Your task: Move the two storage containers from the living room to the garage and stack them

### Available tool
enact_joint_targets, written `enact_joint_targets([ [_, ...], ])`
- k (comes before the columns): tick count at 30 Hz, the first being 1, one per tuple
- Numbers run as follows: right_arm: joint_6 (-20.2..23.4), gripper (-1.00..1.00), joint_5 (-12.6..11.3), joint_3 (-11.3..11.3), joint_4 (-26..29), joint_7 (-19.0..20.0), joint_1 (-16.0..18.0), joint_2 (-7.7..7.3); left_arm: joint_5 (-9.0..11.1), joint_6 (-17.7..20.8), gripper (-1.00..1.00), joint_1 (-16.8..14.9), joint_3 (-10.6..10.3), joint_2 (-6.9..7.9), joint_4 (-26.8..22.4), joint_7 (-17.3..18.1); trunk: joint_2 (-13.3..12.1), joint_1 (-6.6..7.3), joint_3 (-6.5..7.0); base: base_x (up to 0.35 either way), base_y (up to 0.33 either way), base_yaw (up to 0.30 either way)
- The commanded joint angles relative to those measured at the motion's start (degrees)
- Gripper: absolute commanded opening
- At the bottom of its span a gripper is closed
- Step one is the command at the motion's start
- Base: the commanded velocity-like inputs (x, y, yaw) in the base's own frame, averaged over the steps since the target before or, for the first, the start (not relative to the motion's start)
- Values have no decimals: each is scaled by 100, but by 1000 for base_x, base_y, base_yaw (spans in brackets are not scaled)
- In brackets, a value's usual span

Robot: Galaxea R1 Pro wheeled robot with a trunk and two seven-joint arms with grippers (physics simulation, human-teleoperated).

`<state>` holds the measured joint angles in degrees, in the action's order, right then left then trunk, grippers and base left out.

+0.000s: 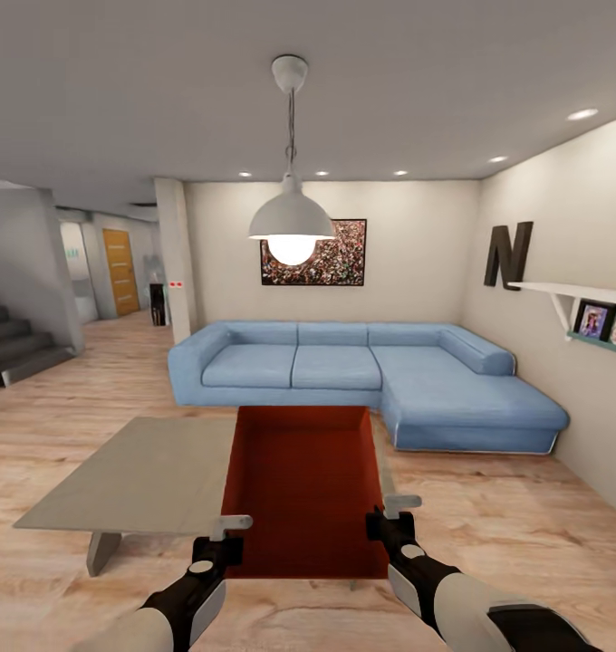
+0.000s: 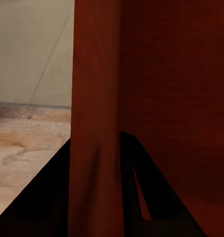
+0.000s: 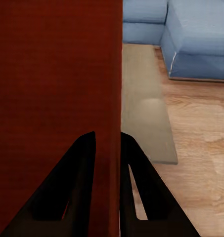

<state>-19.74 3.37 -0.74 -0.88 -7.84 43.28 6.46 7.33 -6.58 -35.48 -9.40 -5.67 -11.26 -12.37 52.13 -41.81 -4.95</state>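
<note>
Light wood planks (image 1: 543,534) floor the living room, with pale walls and a white ceiling above. Low in the head view, the left tool (image 1: 228,534) and the right tool (image 1: 391,512) each clamp one side wall of a red-orange rectangular open-top storage container (image 1: 303,489). The left wrist view shows the left tool's two dark fingers (image 2: 52,197) set on either side of the red-orange wall (image 2: 94,123), closed narrow onto it. The right wrist view shows the same grip: dark fingers (image 3: 74,187) pinching the container's wall (image 3: 57,74) between them.

The container is held between the two arms, its open top facing up, in front of the robot and over the near right part of a grey low rectangular table (image 1: 136,475). Part of the table's top shows just beside the container in the right wrist view (image 3: 141,108).

Beyond the container stands a blue sectional sofa (image 1: 362,371), and above it hangs a white pendant lamp (image 1: 292,217). Right of the sofa a big black letter N (image 1: 508,254) sits on the wall.
</note>
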Motion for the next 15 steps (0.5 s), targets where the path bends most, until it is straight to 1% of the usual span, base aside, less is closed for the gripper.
enact_joint_targets([
  [1, -30, -100, -117, 145, -26, -56, 5, -48, -39, -37, -100, -11, 149, 4, -16, -143, 7, -1, -9, 0, 0, 300],
  [15, -30, -100, -117, 146, -26, -54, 5, -48, -39, -37, -100, -11, 149, 4, -16, -143, 7, -1, -9, 0, 0, 300],
])
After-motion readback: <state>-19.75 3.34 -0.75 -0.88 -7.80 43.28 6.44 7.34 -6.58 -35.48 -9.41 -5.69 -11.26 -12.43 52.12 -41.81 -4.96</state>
